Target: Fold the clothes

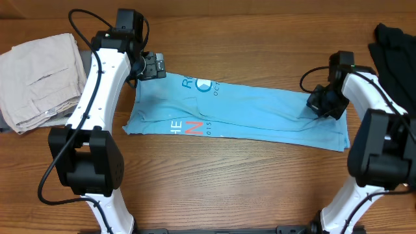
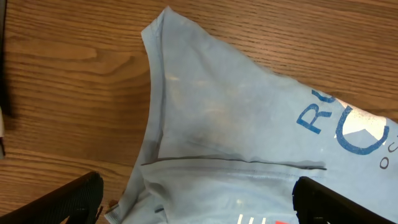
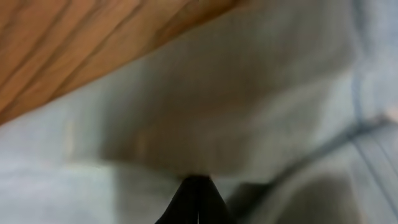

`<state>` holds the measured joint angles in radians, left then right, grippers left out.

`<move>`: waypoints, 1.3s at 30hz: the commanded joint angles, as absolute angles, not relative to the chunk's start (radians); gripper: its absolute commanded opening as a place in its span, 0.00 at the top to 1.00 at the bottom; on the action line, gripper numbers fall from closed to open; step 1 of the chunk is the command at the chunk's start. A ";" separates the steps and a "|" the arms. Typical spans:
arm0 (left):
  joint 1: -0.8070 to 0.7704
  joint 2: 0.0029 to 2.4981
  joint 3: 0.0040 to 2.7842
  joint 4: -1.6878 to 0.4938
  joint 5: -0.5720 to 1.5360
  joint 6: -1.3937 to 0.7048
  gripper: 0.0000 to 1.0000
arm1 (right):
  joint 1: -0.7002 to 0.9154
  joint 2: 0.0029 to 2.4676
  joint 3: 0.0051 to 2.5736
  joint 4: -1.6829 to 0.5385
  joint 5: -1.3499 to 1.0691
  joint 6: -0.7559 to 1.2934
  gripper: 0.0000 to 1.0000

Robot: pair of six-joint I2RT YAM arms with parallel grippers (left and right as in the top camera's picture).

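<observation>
i see the light blue t-shirt (image 1: pixel 260 112) lying flat in the middle of the wooden table (image 1: pixel 227 182), as a long band from left to right, with the printed letters on its left half. the left gripper (image 1: pixel 153 65) is at the far left corner of the shirt. in the left wrist view its two fingers (image 2: pixel 68 202) stand wide apart with the cloth below them and nothing between them. the right gripper (image 1: pixel 323 103) is on the right end of the shirt. in the blurred right wrist view its fingertips (image 3: pixel 196 199) are pressed together against the fabric; i cannot tell if cloth is caught between them. beige trousers (image 1: pixel 39 78) lie folded at the far left, well apart from the shirt, and a dark cloth (image 1: pixel 395 49) is at the far right corner.
</observation>
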<state>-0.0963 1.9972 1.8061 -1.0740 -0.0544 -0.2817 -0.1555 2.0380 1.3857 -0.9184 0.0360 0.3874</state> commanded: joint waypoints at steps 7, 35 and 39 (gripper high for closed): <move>-0.091 1.989 1.815 -1.072 -0.067 -0.277 0.00 | -0.156 2.097 1.394 -0.754 0.059 0.337 0.96; -0.091 1.989 1.815 -1.072 -0.067 -0.277 0.00 | -0.162 2.097 1.570 -0.966 0.096 0.336 0.89; -0.091 1.989 1.815 -1.072 -0.067 -0.277 0.00 | -0.164 2.097 1.570 -1.017 0.097 0.336 0.89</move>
